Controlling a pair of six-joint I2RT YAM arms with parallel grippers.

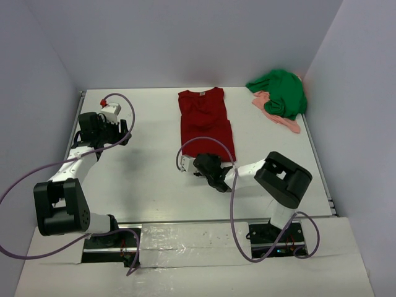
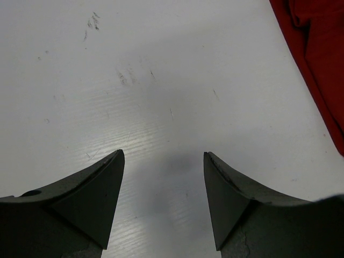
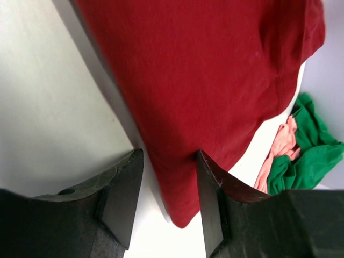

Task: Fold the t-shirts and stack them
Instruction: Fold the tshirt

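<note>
Right wrist: right claw [image 3: 168,156] gapes astride the dark red t-shirt [image 3: 204,70] — seemingly ungripped — left claw [image 2: 163,154] wide.

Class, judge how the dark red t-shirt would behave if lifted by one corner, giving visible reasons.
Probably floppy: the dark red t-shirt lies flat with soft creases, so the rest would sag and trail. Likely light for its spread, being thin cloth. Pushed, it would probably bunch, not slide.

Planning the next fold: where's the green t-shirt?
Top view: green t-shirt crumpled at the far right corner, atop the salmon-pink cloth, right of the dark red shirt.
</note>
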